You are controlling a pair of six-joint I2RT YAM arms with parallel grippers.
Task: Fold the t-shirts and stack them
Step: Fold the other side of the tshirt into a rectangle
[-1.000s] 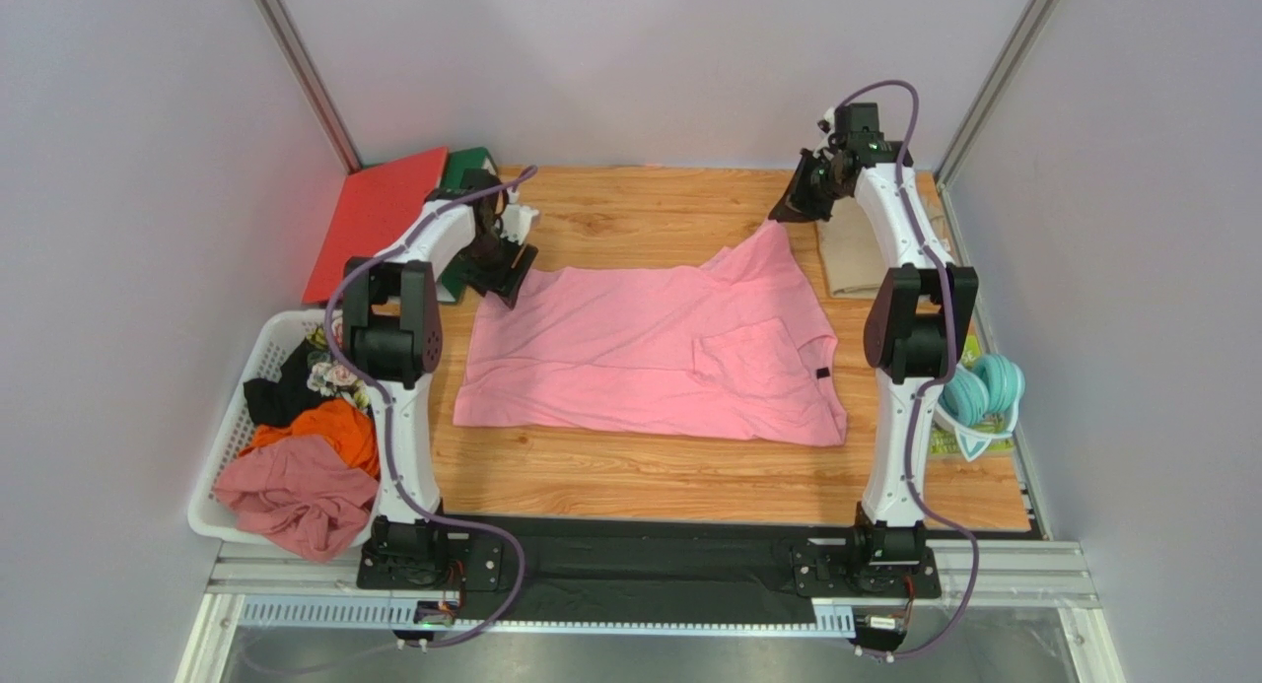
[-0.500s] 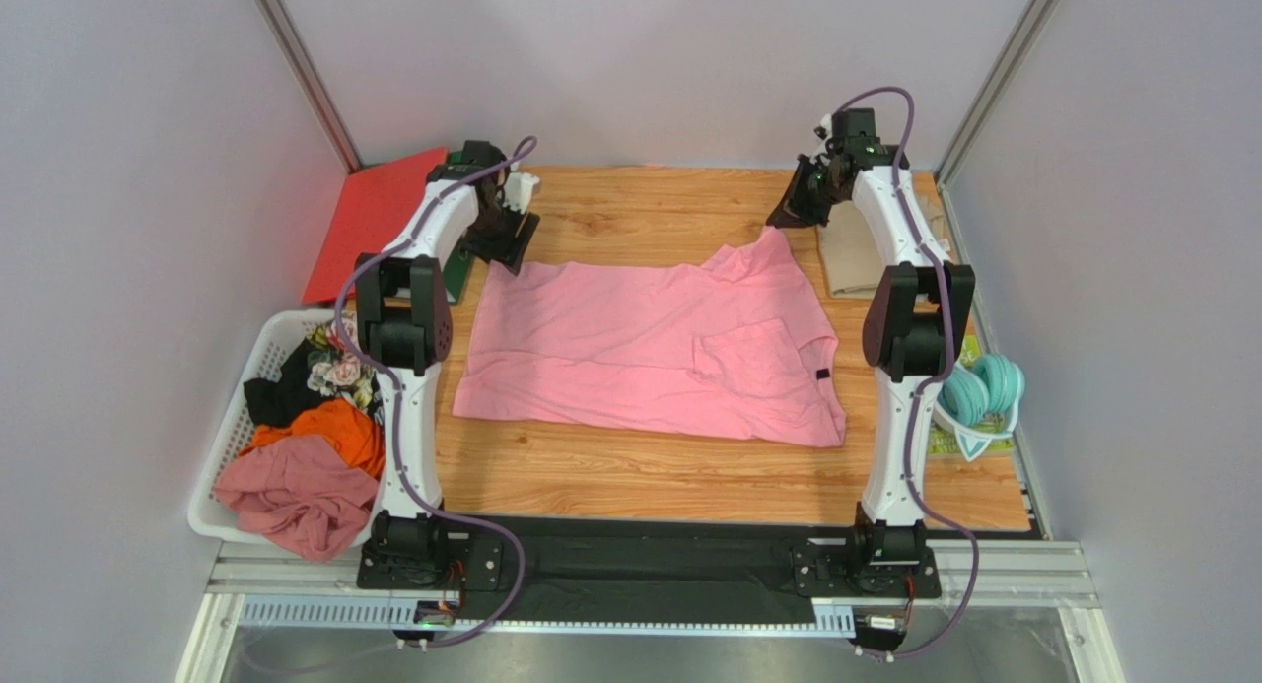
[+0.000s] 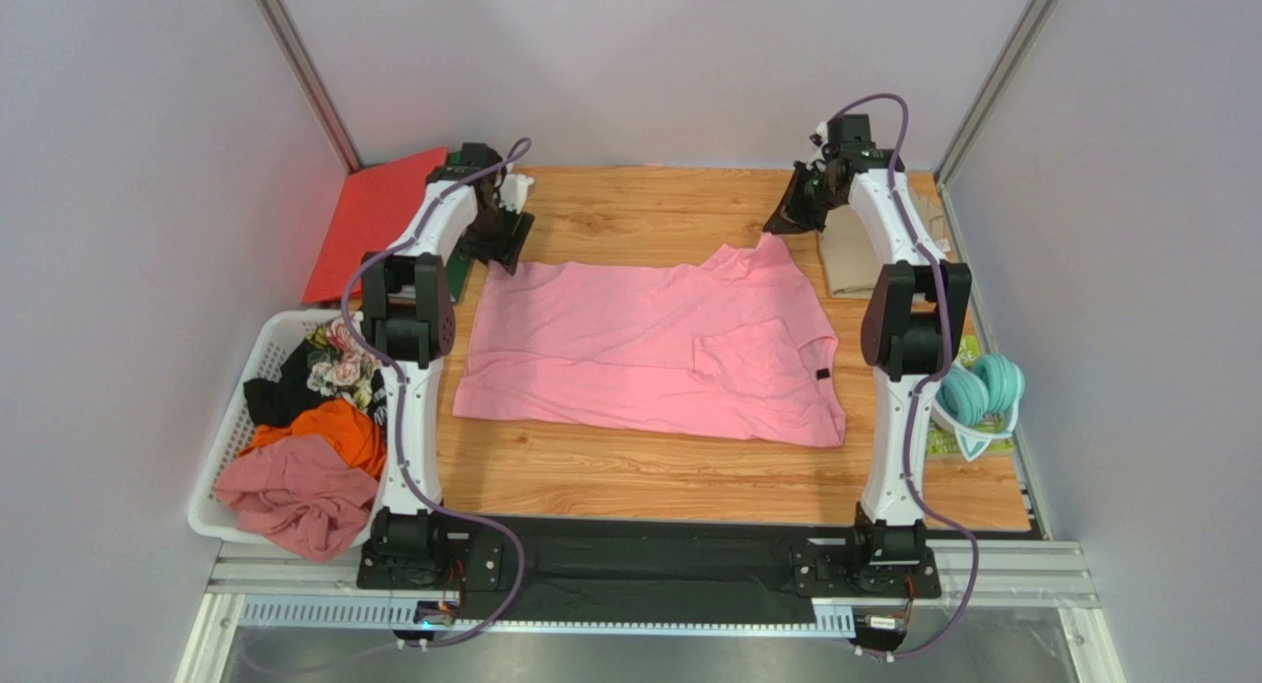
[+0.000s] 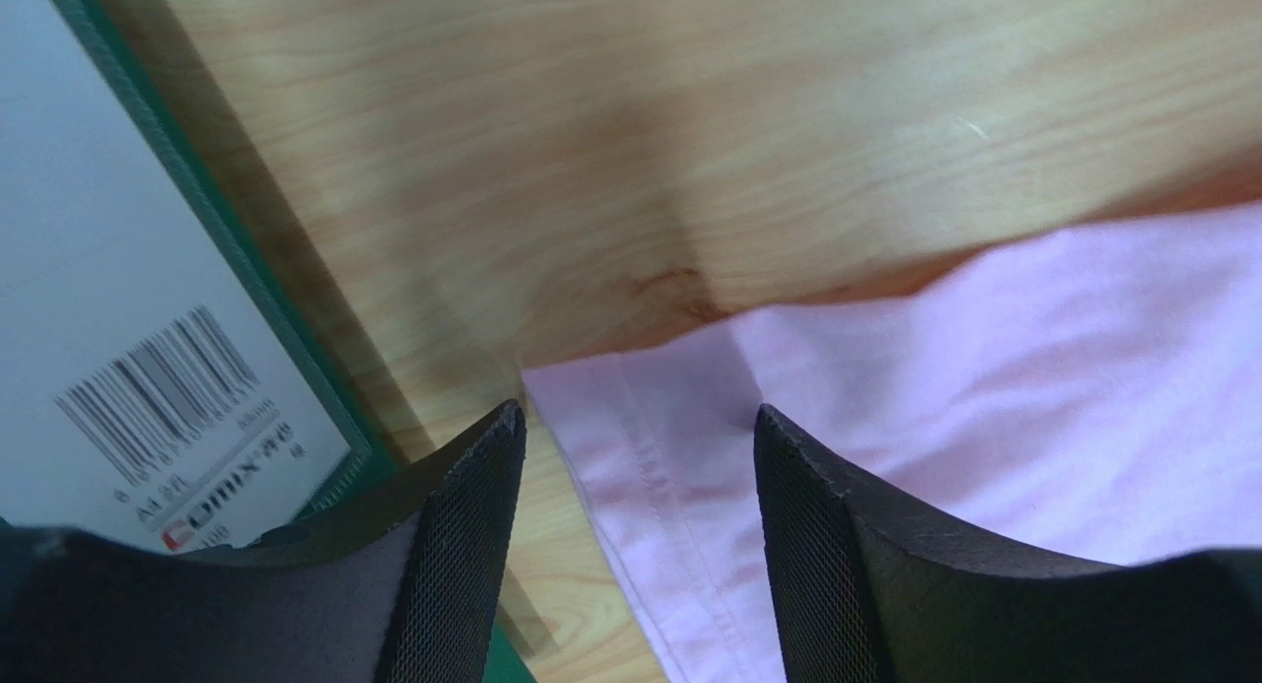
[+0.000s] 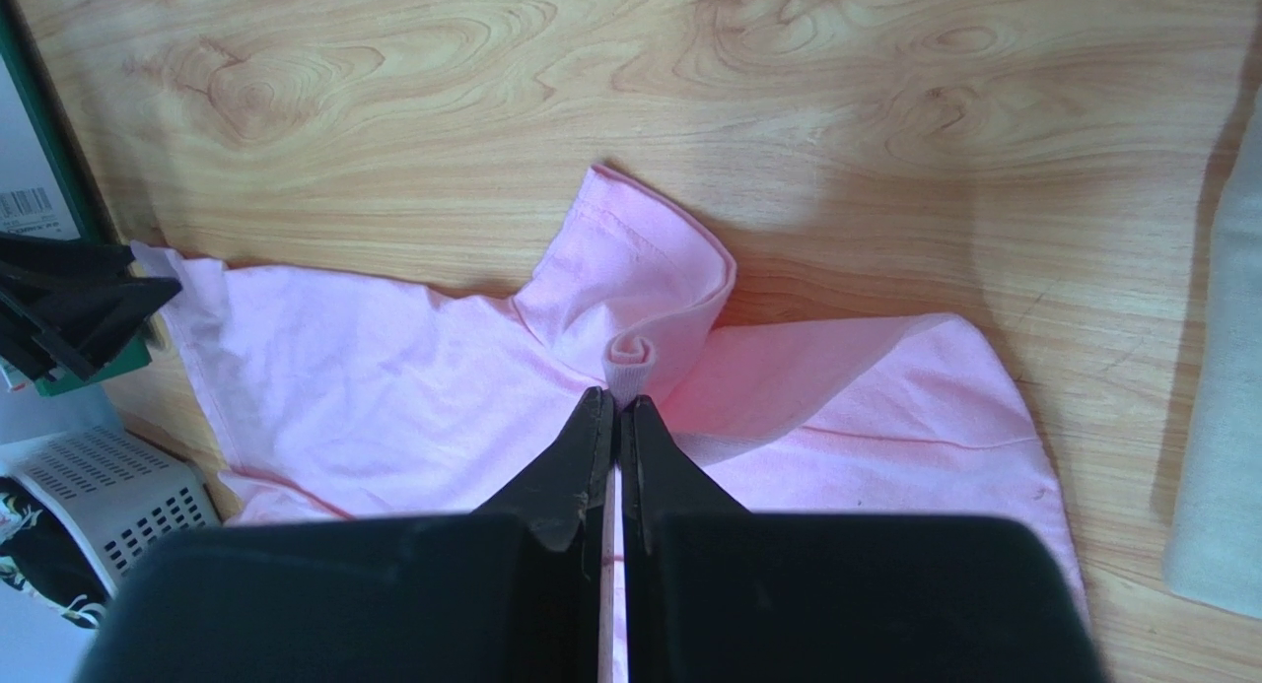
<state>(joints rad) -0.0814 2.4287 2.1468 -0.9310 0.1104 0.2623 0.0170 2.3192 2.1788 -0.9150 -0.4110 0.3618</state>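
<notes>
Pink t-shirt lies spread; our right claw pinches its far sleeve. Our left claw gapes over its corner.

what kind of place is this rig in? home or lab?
Most likely a lab test cell: two arms bolted to a metal rail at a wooden table, plain walls around it, a pink t-shirt spread out, a basket of clothes beside.
</notes>
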